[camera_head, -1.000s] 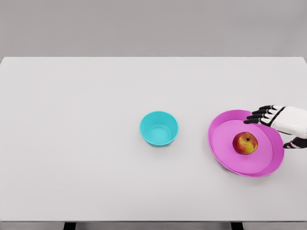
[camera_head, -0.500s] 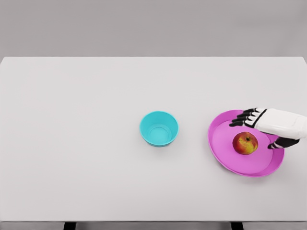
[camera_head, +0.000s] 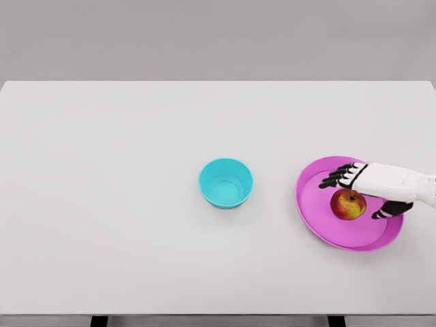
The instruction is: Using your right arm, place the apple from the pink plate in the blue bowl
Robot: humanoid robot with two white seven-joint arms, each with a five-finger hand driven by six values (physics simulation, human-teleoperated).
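Apple (camera_head: pixel 348 204) sits on the pink plate (camera_head: pixel 320 214), near its centre. Right hand (camera_head: pixel 371 187) hovers over it, fingers (camera_head: pixel 335 177) spread wide, thumb at four o'clock, gripping nothing. Blue bowl (camera_head: pixel 226 182) stands well apart at nine o'clock on the white table (camera_head: pixel 136 204).

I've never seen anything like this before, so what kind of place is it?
Probably a computer-simulated test bench, not a real room: a plain white table before a blank grey wall, holding only a blue bowl and a pink plate with an apple, under a robot's right hand.
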